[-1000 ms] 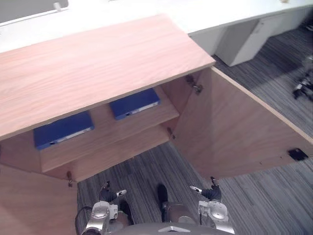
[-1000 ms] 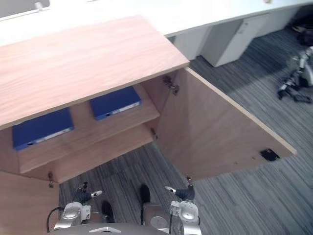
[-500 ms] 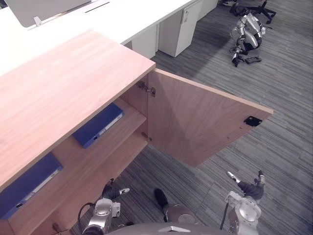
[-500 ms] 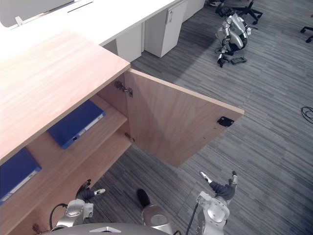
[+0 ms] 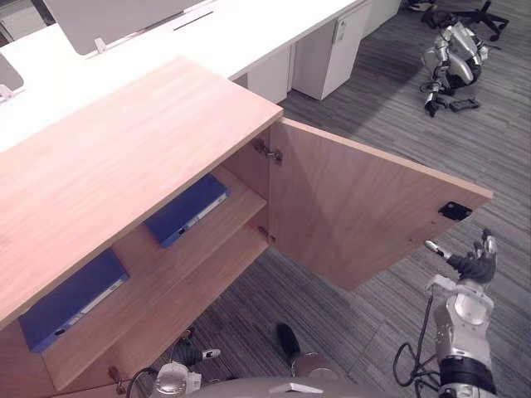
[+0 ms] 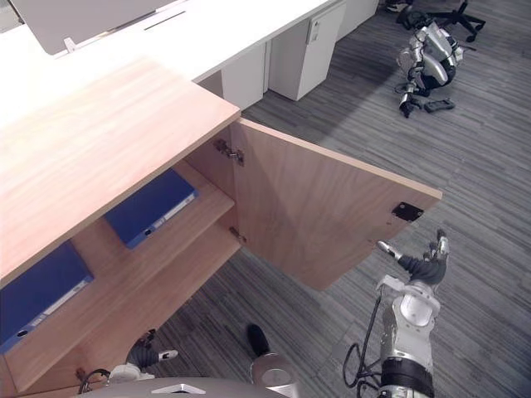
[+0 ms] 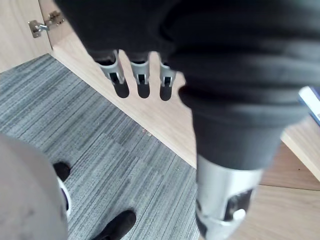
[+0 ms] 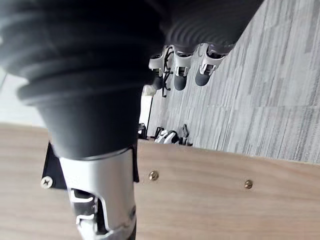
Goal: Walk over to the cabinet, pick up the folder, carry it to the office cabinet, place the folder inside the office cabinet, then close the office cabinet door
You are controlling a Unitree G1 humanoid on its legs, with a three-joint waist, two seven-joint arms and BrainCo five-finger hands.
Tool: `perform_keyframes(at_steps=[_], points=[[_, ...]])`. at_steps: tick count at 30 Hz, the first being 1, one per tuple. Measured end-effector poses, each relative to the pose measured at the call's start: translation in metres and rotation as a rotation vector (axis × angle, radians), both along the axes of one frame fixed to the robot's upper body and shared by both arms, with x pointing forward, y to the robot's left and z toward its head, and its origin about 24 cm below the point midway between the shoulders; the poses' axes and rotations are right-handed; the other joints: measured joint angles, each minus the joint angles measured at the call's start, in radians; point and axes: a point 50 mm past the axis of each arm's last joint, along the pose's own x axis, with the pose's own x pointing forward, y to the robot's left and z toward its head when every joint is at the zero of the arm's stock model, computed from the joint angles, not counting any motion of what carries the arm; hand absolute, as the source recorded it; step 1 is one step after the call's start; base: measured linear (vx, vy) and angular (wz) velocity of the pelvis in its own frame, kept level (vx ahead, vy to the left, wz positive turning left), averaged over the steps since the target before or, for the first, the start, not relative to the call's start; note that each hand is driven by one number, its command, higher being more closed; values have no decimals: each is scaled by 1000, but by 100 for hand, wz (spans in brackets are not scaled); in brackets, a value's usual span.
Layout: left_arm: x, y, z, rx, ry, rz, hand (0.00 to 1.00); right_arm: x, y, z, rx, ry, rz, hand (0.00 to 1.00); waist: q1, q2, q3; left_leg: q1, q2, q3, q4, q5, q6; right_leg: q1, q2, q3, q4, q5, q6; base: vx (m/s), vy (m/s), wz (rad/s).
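Folder [image 5: 187, 209] on shelf [image 5: 139, 251] centre left, door [image 5: 365, 207] open, your right robot hand [image 5: 473, 264] wide lower right, left robot hand [image 5: 184, 356] relaxed, empty

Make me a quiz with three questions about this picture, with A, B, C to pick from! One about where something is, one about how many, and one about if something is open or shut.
1. Where at the cabinet do the blue folders lie?
A. on the floor in front
B. on its top
C. on a shelf inside

2. How many blue folders are there?
A. two
B. one
C. four

3. How is the cabinet's door?
A. shut
B. swung open
C. taken off

Answers:
1 C: both lie flat on the shelf under the wooden top.
2 A: one lies nearer the door, the other further left.
3 B: it stands out from the cabinet on its hinges.
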Motion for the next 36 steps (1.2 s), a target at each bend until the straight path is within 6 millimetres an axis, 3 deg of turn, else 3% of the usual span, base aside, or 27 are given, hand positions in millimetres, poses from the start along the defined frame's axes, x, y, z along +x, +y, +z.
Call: perform_keyframes(at_steps=[9,17,23,28,33,36], points=[[0,2,0,0,-3,9,0,17,0,8,37,-38,36,0,3,0,0,-15,-9,-48,-3,7,10,2,-18,-46,-1,-5,6,-15,-6,15],[1,2,0,-12,-3,3,0,18,6,7,45,-43,47,0,-1,-1,0,-17,-11,-54,-3,11,13,2,-22,-56,-8,-5,6,-24,-11,3],[0,0,0,-18,1,4,0,-2,37,-6,108,-104,52,0,-11,-9,-2,-13,-5,-54,-3,14,9,3,-18,-59,-8,-12,6,-13,-9,0],[-2,5,0,-13,1,9,0,-27,72,-21,194,-134,58,0,-17,-33,-2,-7,0,-43,-3,13,8,3,-9,-46,-8,-11,5,-19,-17,-8],[-3,11,1,-4,0,27,0,-49,120,-37,277,-90,204,0,-21,-70,-2,9,9,33,8,0,-1,-7,9,15,-8,2,1,-33,-7,-41],[-3,10,1,-7,-2,34,0,-63,139,-44,309,-39,295,0,-19,-75,-1,9,21,66,38,-19,-5,-9,13,14,-5,2,-9,-29,-18,-32]])
